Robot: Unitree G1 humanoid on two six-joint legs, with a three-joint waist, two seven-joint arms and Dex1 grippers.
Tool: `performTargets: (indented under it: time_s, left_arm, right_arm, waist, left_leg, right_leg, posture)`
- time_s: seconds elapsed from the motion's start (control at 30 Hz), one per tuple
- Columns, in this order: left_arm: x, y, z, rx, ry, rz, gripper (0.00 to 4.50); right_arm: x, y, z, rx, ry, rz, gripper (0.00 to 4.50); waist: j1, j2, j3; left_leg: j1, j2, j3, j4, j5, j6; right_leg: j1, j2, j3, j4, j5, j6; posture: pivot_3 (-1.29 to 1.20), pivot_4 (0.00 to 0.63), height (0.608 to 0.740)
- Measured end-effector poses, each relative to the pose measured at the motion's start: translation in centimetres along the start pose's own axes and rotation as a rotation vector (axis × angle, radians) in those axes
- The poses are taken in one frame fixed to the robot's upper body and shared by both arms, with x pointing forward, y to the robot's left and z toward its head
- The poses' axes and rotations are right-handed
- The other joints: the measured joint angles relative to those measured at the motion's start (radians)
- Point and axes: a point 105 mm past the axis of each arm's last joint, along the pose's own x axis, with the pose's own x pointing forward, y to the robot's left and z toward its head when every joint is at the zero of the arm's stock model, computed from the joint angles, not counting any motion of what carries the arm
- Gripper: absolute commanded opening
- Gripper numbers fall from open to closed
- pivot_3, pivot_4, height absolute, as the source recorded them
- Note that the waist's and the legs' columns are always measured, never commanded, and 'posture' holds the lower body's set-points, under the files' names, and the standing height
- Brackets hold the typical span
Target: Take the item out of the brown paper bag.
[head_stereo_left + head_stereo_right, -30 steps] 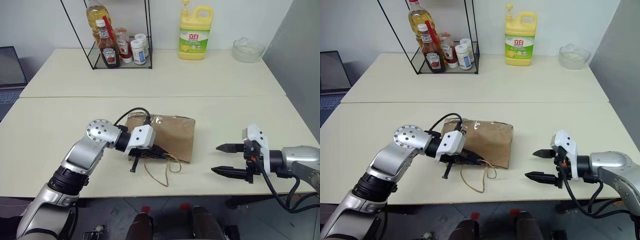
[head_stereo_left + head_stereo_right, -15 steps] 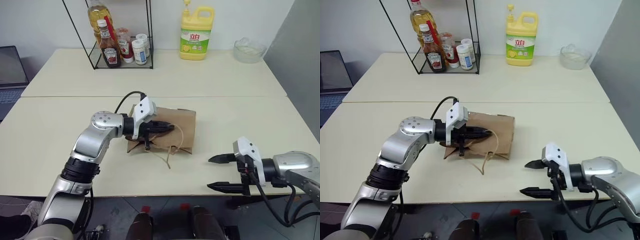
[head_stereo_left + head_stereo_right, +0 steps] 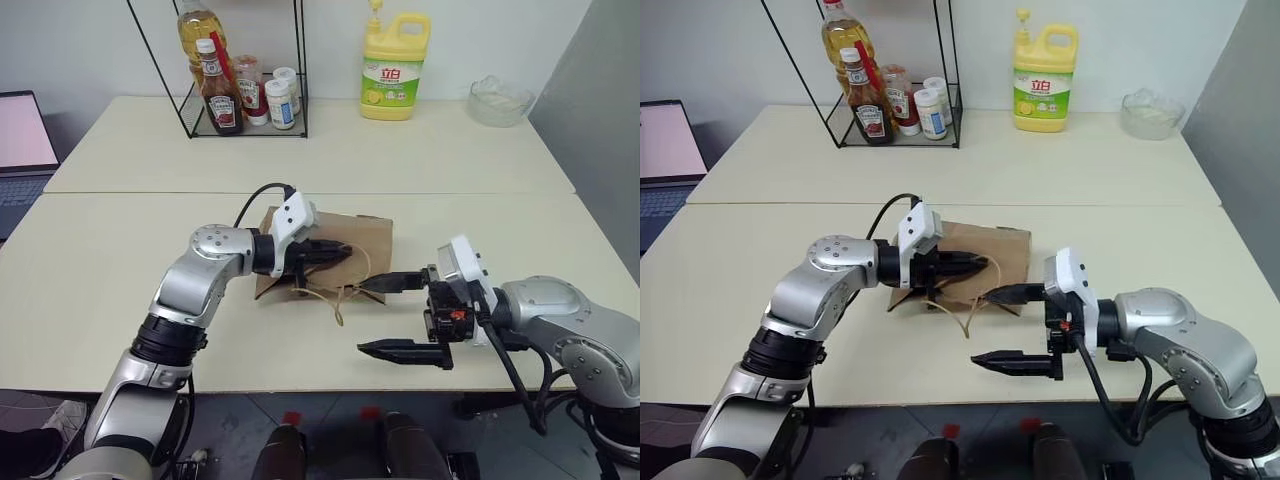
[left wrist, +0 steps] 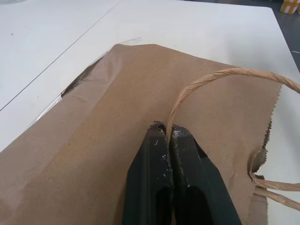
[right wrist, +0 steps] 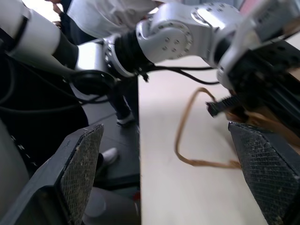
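Flat brown kraft paper bag (image 3: 345, 250) lying on the cream table (image 3: 120, 290), one edge raised. Left gripper (image 4: 165, 132) pressed together, pinching 1 tan looped cord handle (image 4: 220, 75) above the paper. Right gripper (image 3: 385, 315) just beside the bag's open end, its 2 black fingers (image 5: 77, 173) spread wide, nothing between them. Orange drink bottle hidden; location cannot be told.

Black wire rack (image 3: 240, 70) at upper left of the frame on the cream worktop (image 3: 90, 270), holding oil bottle (image 3: 195, 30), ketchup bottle (image 3: 217, 92), small jars. Yellow detergent jug (image 3: 394, 68) top centre, glass bowl (image 3: 497, 98) upper right. Laptop (image 3: 25, 140) at left edge.
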Motion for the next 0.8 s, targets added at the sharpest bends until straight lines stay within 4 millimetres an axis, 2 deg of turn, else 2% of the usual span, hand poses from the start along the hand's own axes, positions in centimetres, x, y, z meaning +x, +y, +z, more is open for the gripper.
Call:
performTargets:
  time_s: [0.17,0.23,0.33,0.43,0.63,0.73,0.8]
  left_arm:
    - [0.0,0.0,0.0,0.001,0.004,0.001,0.05]
    - [0.1,0.0,0.0,0.001,0.005,0.002,0.05]
    - [0.1,0.0,0.0,0.001,0.004,0.001,0.05]
    - [0.1,0.0,0.0,0.002,0.005,0.001,0.05]
    - [0.1,0.0,0.0,0.002,0.005,0.0,0.05]
    - [0.1,0.1,0.2,0.003,0.003,0.003,0.0]
    - [0.1,0.4,0.5,0.008,0.001,0.009,0.0]
  right_arm:
    - [1.8,0.8,-0.2,0.022,-0.004,0.077,4.5]
    - [2.3,0.3,-1.0,0.04,0.009,0.074,4.5]
    - [2.4,-1.4,-2.4,0.039,0.052,0.011,4.5]
    - [2.3,-2.6,-2.6,0.024,0.063,-0.035,4.5]
    - [3.3,-2.5,-2.8,0.005,0.062,-0.026,4.5]
    - [3.9,-2.6,-3.2,-0.006,0.067,-0.023,3.63]
    - [4.2,-3.1,-3.5,-0.02,0.077,-0.035,2.84]
  waist:
    - [-0.002,0.0,0.0]
    - [-0.002,0.0,0.0]
    - [-0.003,0.0,0.0]
    - [-0.003,0.0,0.0]
    - [-0.004,0.0,0.0]
    - [-0.004,0.0,0.0]
    - [-0.004,0.0,0.0]
  left_leg:
    - [0.0,0.0,0.0,0.0,0.0,0.0]
    - [0.0,0.0,0.0,0.0,0.0,0.0]
    - [0.0,0.0,0.0,0.0,0.0,0.0]
    - [0.0,0.0,0.0,0.0,0.0,0.0]
    - [0.0,0.0,0.0,0.0,0.0,0.0]
    - [0.0,0.0,0.0,0.0,0.0,-0.001]
    - [0.0,0.0,0.0,0.0,0.0,-0.001]
  right_leg:
    - [0.0,0.0,0.0,0.0,0.0,0.0]
    - [0.0,0.0,0.0,0.0,0.0,0.0]
    - [0.0,0.0,0.0,0.0,0.0,0.0]
    - [0.0,0.0,0.0,0.0,0.0,0.0]
    - [0.0,0.0,0.0,0.0,0.0,0.0]
    - [0.0,0.0,0.0,0.0,0.0,0.0]
    - [0.0,0.0,0.0,0.0,0.0,0.0]
  posture:
    - [0.0,0.15,0.74]
    - [0.0,0.15,0.74]
    - [0.0,0.15,0.74]
    - [0.0,0.15,0.74]
    - [0.0,0.15,0.74]
    - [0.0,0.15,0.74]
    - [0.0,0.15,0.74]
